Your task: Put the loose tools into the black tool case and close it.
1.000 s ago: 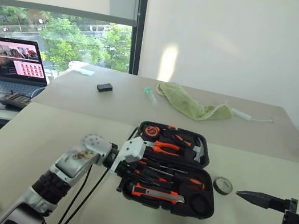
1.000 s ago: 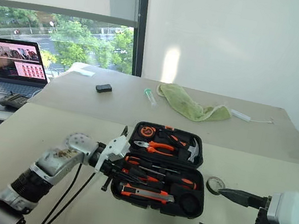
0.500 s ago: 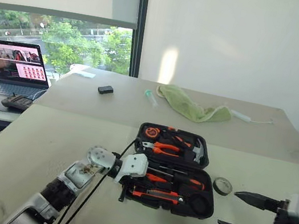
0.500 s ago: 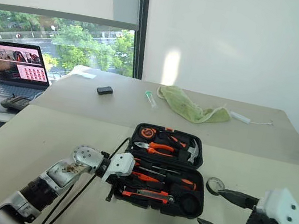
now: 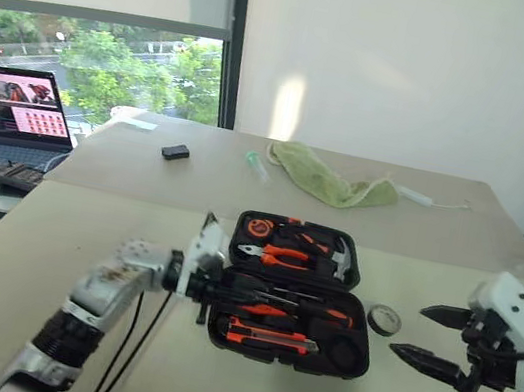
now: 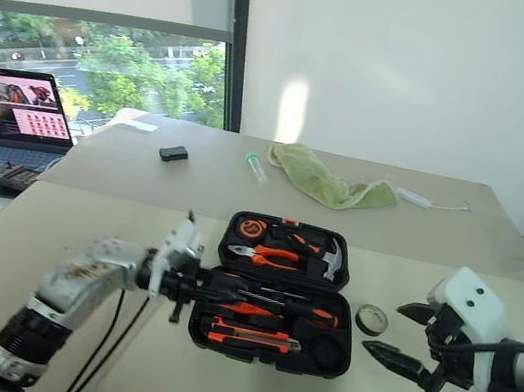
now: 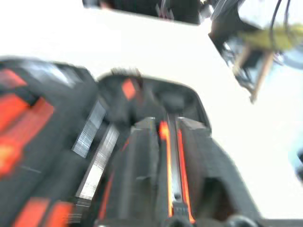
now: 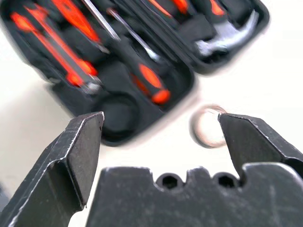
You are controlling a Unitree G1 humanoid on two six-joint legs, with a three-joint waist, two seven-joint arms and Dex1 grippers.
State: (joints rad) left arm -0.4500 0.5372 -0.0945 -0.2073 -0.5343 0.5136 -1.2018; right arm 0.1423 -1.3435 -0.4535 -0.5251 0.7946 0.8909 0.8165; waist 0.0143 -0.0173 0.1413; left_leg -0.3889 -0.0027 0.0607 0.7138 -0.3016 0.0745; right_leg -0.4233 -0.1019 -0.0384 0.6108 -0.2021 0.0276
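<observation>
The black tool case [image 5: 294, 293] lies open in the lower middle of the left eye view, flat on the pale bench [image 5: 49, 250]. Its far half holds the pliers [image 5: 277, 256] and a small hammer [image 5: 344, 261]; its near half holds two long screwdrivers [image 5: 308, 309], a utility knife [image 5: 267, 337] and an empty round slot [image 5: 348, 353] at the lower right corner.

The tape roll [image 5: 382, 320] sits on the bench just right of the case, apart from it.

The left tool [image 5: 204, 293] reaches in from the lower left, at the left edge of the case's near half. In the left wrist view its fingers [image 7: 142, 161] stand a narrow gap apart with an orange-and-steel shaft showing between them; whether they grip it cannot be told.

The right tool [image 5: 420, 336] hovers at the right of the frame, near the tape roll, with its fingers [image 8: 80, 151] spread wide and nothing between them.

In the upper part of the frame lie a green cloth [image 5: 326, 179], a small black box [image 5: 175, 151] and, at the far left, a laptop [image 5: 7, 116].
</observation>
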